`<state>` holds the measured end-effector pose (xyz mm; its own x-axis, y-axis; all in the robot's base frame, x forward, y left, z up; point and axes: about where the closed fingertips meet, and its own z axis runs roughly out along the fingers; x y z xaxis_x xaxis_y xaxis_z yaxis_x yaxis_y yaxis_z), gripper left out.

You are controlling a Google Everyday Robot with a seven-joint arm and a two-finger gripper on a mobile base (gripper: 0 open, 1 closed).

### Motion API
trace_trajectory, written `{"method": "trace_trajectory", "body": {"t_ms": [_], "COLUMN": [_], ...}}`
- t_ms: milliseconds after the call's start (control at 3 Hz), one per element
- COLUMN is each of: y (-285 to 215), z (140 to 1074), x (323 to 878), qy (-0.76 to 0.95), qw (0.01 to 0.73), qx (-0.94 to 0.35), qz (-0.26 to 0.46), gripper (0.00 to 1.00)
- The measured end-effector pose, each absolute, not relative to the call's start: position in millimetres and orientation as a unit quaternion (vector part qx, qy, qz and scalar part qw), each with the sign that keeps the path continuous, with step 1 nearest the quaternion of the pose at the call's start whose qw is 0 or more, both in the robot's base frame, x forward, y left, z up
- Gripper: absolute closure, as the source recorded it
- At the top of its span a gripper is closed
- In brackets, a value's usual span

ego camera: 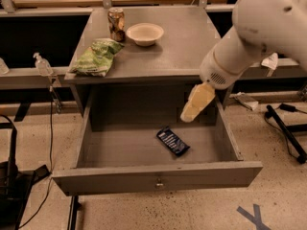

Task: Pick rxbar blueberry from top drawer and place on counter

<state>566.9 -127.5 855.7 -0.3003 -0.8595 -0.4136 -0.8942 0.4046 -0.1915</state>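
The rxbar blueberry (pixel 172 142), a dark flat bar with pale lettering, lies at an angle on the floor of the open top drawer (pixel 158 174), right of its middle. The drawer is pulled out fully from the grey cabinet; its knob (pixel 159 182) is at the centre of the front. My gripper (pixel 188 115) hangs from the white arm (pixel 249 42) above the drawer's back right part, above and a little right of the bar, not touching it. The counter (pixel 182 42) is the cabinet's grey top behind it.
On the counter stand a green chip bag (pixel 97 56), a can (pixel 115 24) and a white bowl (pixel 144 33), the bag at its front left, the can and bowl farther back. A shelf with a small bottle (pixel 42 64) is at the left. Cables and black legs lie on the floor at both sides.
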Motion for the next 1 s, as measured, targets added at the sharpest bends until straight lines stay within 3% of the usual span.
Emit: {"method": "trace_trajectory", "body": {"t_ms": [667,1000], "y": [-94,-90], "z": [718,723], "x": [574,593], "qy": [0.849,0.853], "qw": [0.234,0.277], "qx": [-0.474,-0.442], "qz": [0.019,0.013], "gripper": [0.0,0.0]}}
